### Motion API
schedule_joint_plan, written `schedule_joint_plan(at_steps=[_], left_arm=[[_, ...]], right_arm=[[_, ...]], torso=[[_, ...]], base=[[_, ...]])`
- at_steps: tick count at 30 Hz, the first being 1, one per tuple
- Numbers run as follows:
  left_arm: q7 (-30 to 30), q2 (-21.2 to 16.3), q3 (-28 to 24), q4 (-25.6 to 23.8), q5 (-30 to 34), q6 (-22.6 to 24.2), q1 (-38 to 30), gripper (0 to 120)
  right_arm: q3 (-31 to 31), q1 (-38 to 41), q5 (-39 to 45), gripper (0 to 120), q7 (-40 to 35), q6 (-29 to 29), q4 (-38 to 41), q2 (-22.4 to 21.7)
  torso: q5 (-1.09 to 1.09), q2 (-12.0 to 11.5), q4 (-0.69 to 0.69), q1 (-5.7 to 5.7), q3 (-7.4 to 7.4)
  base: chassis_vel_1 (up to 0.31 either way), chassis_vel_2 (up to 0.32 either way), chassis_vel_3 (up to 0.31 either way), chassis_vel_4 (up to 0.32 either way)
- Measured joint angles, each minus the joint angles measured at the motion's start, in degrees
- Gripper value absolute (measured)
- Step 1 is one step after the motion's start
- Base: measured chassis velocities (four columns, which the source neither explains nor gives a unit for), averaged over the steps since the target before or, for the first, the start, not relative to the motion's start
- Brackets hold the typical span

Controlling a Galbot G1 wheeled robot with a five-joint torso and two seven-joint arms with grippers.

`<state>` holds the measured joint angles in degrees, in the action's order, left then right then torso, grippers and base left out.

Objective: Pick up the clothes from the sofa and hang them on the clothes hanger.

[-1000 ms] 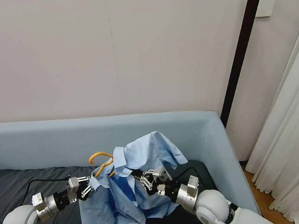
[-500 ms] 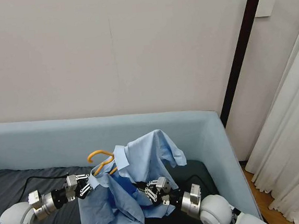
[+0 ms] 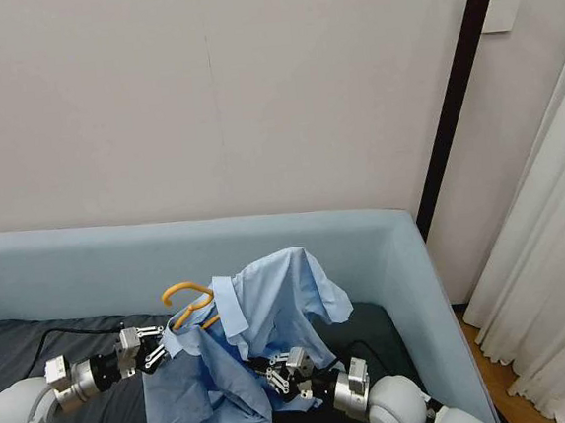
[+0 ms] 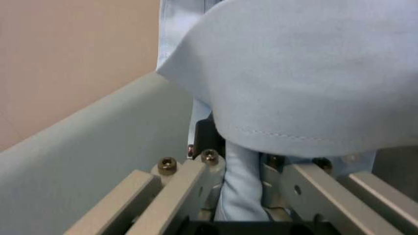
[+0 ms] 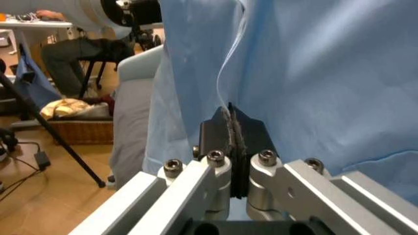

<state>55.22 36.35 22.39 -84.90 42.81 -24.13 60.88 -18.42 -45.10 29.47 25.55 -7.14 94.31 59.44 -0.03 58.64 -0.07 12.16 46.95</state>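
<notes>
Left tool clamped on shirt cloth beside the orange hanger. Right tool pads pressed together, apparently pinching a lower fold. Shirt draped on hanger, held above sofa. Risk: thin pinch slips, or uneven pull drags shirt off hanger. Basket on floor holds a pale heap, can't tell what.

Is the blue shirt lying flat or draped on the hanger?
Draped: the blue shirt hangs over the orange hanger, whose hook sticks out.
</notes>
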Motion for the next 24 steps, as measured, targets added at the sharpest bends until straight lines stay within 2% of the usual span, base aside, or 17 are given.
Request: schedule_joint_plan(at_steps=[10, 13, 14, 16, 18, 19, 20, 21, 22, 24], left_arm=[[0.12, -0.29, -0.01, -0.04, 0.28, 0.02, -0.03, 1], [0.3, -0.49, 0.01, 0.01, 0.44, 0.02, -0.05, 1], [0.51, -0.64, 0.02, 0.15, 0.48, 0.02, -0.1, 1], [0.98, -0.89, 0.03, 0.73, 0.47, 0.02, -0.33, 1], [1.02, -0.94, 0.03, 0.86, 0.47, 0.02, -0.39, 1], [1.11, -1.04, 0.03, 1.08, 0.46, 0.02, -0.49, 1], [1.15, -1.31, -0.05, 1.48, 0.48, 0.02, -0.79, 1], [1.17, -1.5, -0.18, 1.69, 0.59, 0.02, -1.11, 1], [1.17, -1.5, -0.18, 1.69, 0.59, 0.02, -1.11, 1], [1.35, -1.91, -0.33, 1.84, 1.07, 0.08, -1.57, 1]], right_arm=[[-0.4, -0.57, -0.81, 0, -1.88, -1.48, 0.54, -0.31], [-0.36, -0.59, -0.22, 5, -2.95, -2.35, 1.35, -0.74], [0.01, -0.59, 0.44, 10, -2.64, -2.94, 2.05, -1.07], [1.83, -0.56, 4.18, 22, 3.3, -4.23, 3.84, -1.83], [2.43, -0.53, 5.42, 23, 5.54, -4.45, 4.32, -2.04], [3.76, -0.43, 7.58, 28, 10.42, -4.75, 5.25, -2.55], [6.2, -0.08, 10.27, 35, 19.75, -4.89, 6.98, -3.78], [7.83, 0.28, 11.69, 40, 25.29, -4.9, 8.24, -4.91], [7.83, 0.28, 11.69, 40, 25.29, -4.9, 8.24, -4.91], [10.24, 0.88, 13.69, 50, 29.22, -4.7, 9.76, -6.46]], torso=[[0.0, 0.0, 0.0, 0.0, 0.0], [0.0, 0.0, 0.0, 0.0, 0.0], [0.01, 0.0, 0.0, 0.0, 0.0], [0.01, 0.0, 0.0, 0.0, 0.0], [0.0, 0.0, 0.0, 0.0, 0.0], [0.01, 0.0, 0.0, 0.0, 0.0], [0.0, 0.0, 0.0, -0.01, 0.0], [0.0, 0.0, 0.0, 0.0, 0.0], [0.0, 0.0, 0.0, 0.0, 0.0], [0.0, 0.0, -0.01, 0.0, 0.0]], base=[[0.0, 0.0, 0.0, 0.0], [0.0, 0.0, 0.0, 0.0], [0.0, 0.0, 0.0, 0.0], [0.0, 0.0, 0.0, 0.0], [0.0, 0.0, 0.0, 0.0], [0.0, 0.0, 0.0, 0.0], [0.0, 0.0, 0.0, 0.0], [0.0, 0.0, 0.0, 0.0], [0.0, 0.0, 0.0, 0.0], [0.0, 0.0, 0.0, 0.0]])
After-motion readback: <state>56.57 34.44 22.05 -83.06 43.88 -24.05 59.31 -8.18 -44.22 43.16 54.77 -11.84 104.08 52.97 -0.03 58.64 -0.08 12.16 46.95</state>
